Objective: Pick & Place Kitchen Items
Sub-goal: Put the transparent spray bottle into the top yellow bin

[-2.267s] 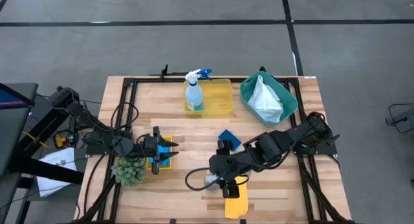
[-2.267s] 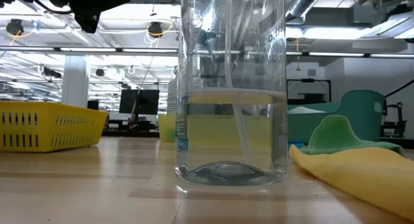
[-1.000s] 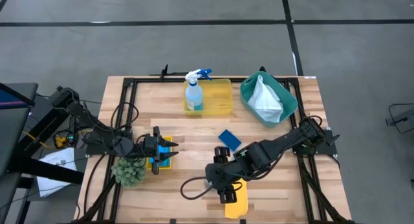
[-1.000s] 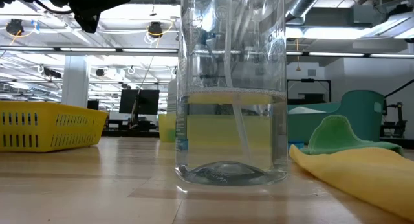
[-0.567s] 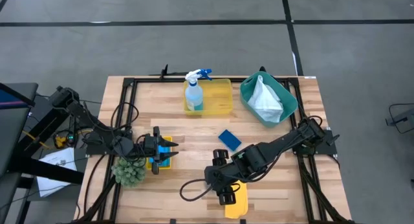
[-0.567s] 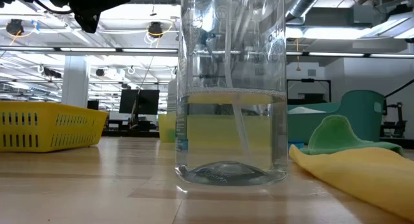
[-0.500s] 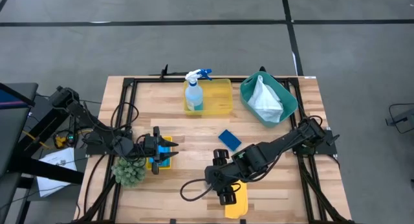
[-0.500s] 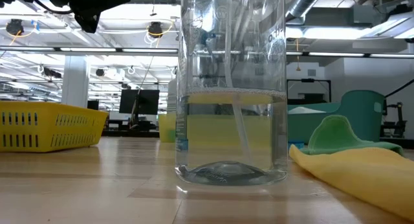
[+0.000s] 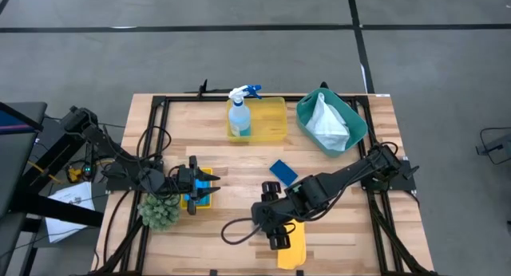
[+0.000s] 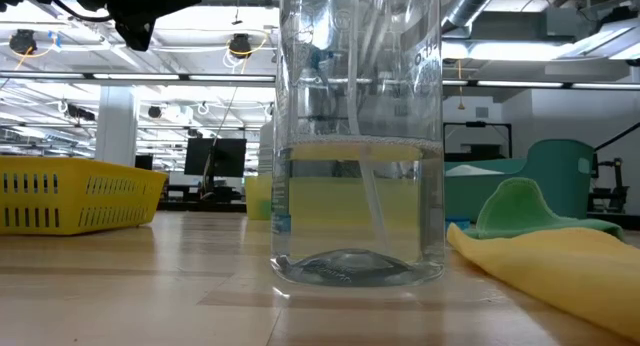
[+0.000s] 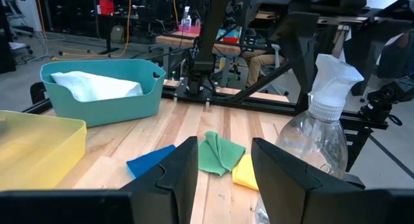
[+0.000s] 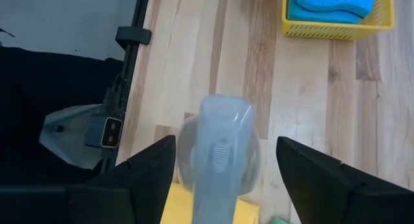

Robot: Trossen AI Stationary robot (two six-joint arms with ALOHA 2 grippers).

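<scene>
Right gripper (image 12: 223, 159) held wide around clear bottle (image 12: 220, 146), at table's six o'clock. Grasp step judged underway; closing on neck probably needed next.

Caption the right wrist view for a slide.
Right gripper open, poised astride the clear bottle, blue sponge beyond.

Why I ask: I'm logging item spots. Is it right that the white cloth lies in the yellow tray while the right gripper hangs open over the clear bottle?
Not quite. The high view shows the white cloth in the teal bin, not the yellow tray. The right gripper does hang open over the clear bottle.
</scene>
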